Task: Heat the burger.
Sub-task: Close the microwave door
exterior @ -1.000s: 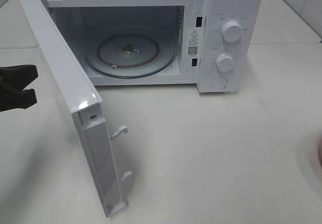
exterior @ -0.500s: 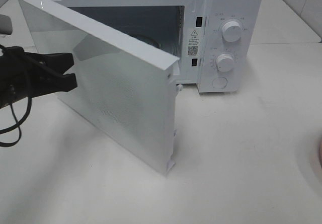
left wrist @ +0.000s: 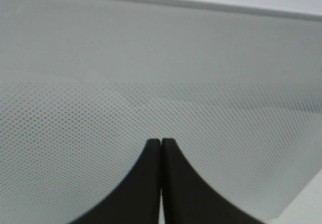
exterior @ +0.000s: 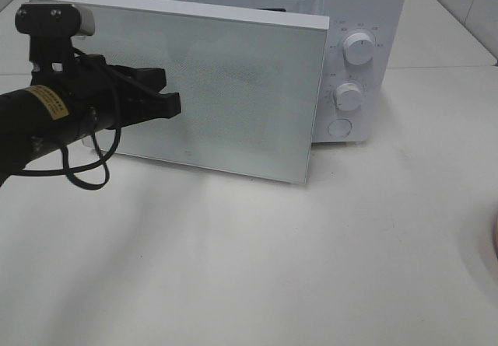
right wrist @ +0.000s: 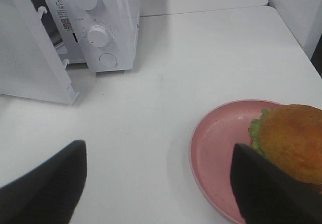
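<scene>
The left pincer (exterior: 173, 105) is seen closed, its two black fingers (left wrist: 146, 183) pressed together with nothing between them, and its tips are held against, or just short of, the dotted front face of the microwave door (exterior: 233, 89); contact cannot be told for certain. Ahead of this pincer the door is seen nearly shut, with its free edge standing a little away from the microwave (exterior: 362, 19), so that a narrow gap is left at the latch side. Beyond the door's free edge, to the pincer's far side, two white knobs (exterior: 358, 48) are seen one above the other on the control panel, with a round button below them. The right pincer (right wrist: 156, 183) is held wide, its dark fingers spread far apart and nothing gripped between them. Just beside its one finger, and partly hidden behind it, the burger (right wrist: 292, 138) is seen lying on a pink plate (right wrist: 216, 148), at the plate's outer side, with green lettuce showing under the brown bun. Plate and burger are set on the white table (right wrist: 201, 58), well apart from the microwave, which is seen farther ahead of the right pincer.
</scene>
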